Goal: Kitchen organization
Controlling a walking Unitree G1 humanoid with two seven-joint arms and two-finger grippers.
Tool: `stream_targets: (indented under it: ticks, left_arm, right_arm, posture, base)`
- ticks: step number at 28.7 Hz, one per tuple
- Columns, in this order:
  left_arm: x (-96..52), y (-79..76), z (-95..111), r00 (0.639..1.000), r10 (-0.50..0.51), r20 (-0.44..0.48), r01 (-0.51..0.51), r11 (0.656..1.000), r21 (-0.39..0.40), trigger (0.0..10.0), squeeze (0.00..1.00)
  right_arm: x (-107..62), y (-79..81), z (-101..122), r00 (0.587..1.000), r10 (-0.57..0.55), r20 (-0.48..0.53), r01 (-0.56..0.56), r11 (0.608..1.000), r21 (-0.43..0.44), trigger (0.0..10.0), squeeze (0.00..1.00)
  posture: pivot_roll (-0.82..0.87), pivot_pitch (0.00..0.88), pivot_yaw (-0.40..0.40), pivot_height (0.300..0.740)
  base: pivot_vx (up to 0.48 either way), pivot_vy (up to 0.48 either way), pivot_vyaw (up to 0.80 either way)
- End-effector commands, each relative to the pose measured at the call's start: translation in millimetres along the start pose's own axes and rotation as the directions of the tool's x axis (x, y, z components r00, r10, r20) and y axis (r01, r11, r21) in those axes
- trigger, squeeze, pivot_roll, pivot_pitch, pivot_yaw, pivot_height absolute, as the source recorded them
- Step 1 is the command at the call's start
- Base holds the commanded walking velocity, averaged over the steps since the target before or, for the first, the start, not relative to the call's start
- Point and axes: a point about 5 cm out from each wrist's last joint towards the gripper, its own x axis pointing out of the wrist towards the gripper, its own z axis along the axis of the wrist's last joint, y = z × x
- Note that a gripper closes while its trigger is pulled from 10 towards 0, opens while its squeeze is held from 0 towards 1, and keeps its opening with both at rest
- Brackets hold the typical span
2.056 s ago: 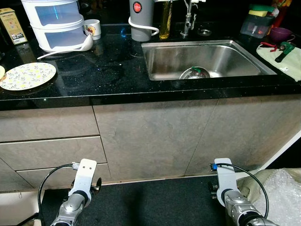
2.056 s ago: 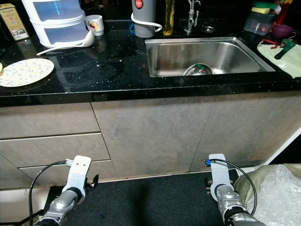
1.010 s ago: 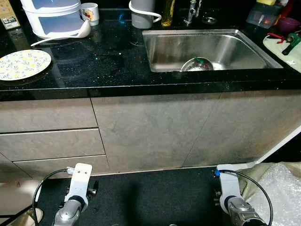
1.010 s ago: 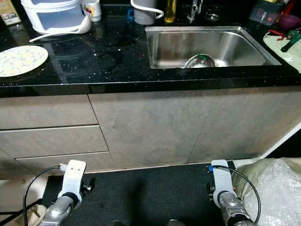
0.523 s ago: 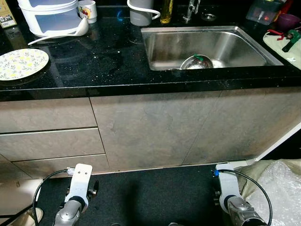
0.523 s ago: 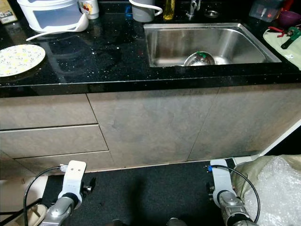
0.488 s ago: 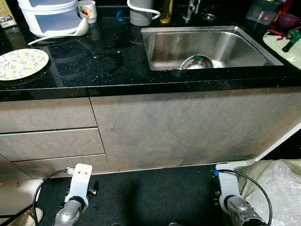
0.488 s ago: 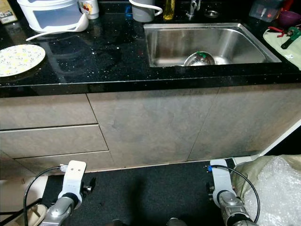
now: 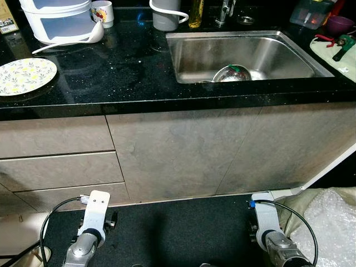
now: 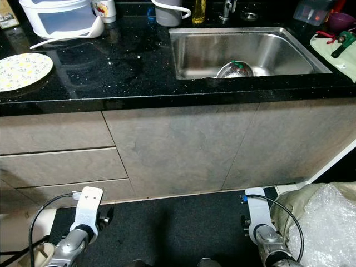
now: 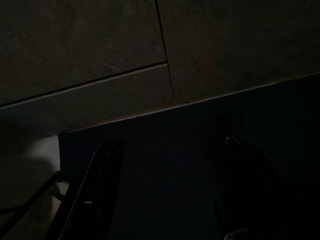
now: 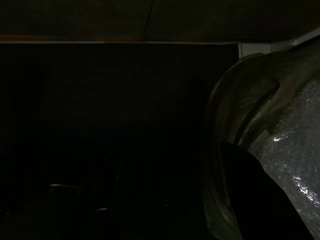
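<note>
A black stone counter (image 9: 122,72) runs across in front of me. On it lie a flowered plate (image 9: 25,76) at the left, a white stacked container (image 9: 55,19), a white ladle (image 9: 72,40) and a mug (image 9: 102,11). In the steel sink (image 9: 211,53) rests a metal bowl (image 9: 231,72). Both arms hang idle near the floor, the left arm (image 9: 92,222) and the right arm (image 9: 266,225). The left gripper (image 11: 172,150) is open above the dark mat. The right gripper (image 12: 167,155) is dimly seen, its fingers apart, beside a bag.
A grey jug (image 9: 166,14), an oil bottle (image 9: 195,14) and the tap (image 9: 224,11) stand behind the sink. At the right lie a cloth with a green-handled tool (image 9: 340,44) and a purple bowl (image 9: 336,23). Drawers (image 9: 55,167) face me; a bubble-wrap bag (image 9: 328,217) sits on the floor.
The whole picture has slid, so the camera has tilted down and come nearer to the counter. Both arms still hang as before; nothing on the counter has moved.
</note>
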Motion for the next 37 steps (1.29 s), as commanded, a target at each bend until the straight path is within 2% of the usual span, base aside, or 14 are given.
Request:
stream_targets:
  ticks: [1,11,37]
  left_arm:
    - [-1.8,3.0,-5.3,1.000,0.003,-0.029,-0.003,1.000,0.011,10.0,0.00]
    - [-0.1,4.7,-2.8,0.999,0.017,-0.030,-0.017,1.000,0.008,10.0,0.00]
    - [0.2,7.3,-2.7,0.999,0.018,-0.033,-0.017,1.000,0.015,10.0,0.00]
  right_arm:
    - [0.5,2.6,2.0,1.000,0.005,0.006,-0.005,1.000,-0.012,10.0,0.00]
    - [1.1,3.5,4.3,1.000,0.011,0.007,-0.011,1.000,-0.024,10.0,0.00]
    - [1.3,4.6,6.0,1.000,0.014,0.015,-0.014,1.000,-0.017,10.0,0.00]
  posture:
    - [-0.02,0.076,-0.016,0.740]
    - [0.00,0.076,-0.036,0.740]
    - [-0.02,0.086,-0.026,0.740]
  base:
    - [0.000,0.000,0.00]
    - [0.000,0.000,0.00]
    - [0.000,0.000,0.00]
